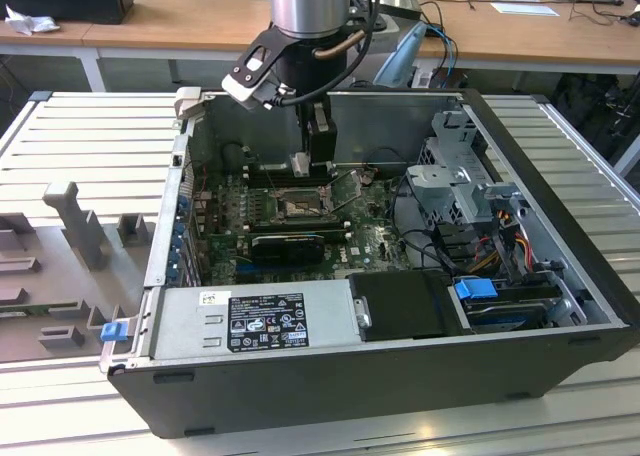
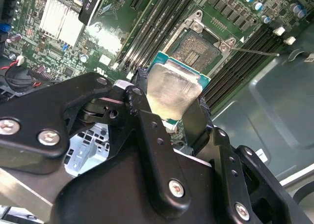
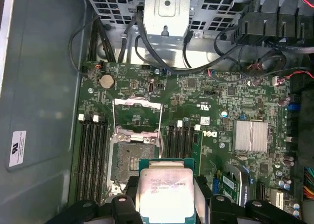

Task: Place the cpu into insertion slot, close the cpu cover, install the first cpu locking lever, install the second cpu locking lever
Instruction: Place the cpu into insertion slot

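My gripper [image 1: 301,164] is shut on the cpu [image 3: 166,194], a pale silver square with a green rim, pinched between black fingers [image 3: 203,197] in both wrist views. The chip [image 2: 174,94] hangs above the green board, close beside the insertion slot [image 3: 131,160] and offset from it. The slot [image 2: 198,44] lies uncovered, its dark centre showing inside a silvery rim; in the exterior view the slot [image 1: 298,208] sits just below the gripper. The cpu cover [image 3: 137,113] is swung open, a thin metal frame beyond the slot. A thin locking lever [image 2: 255,52] stands out from the slot's corner.
Black memory slots [image 3: 93,155] flank the socket. A long black graphics card [image 1: 290,244], the power supply [image 1: 255,321] and a metal drive cage [image 1: 460,186] with cables crowd the case. A finned heatsink [image 3: 251,135] sits on the board. Case walls enclose all sides.
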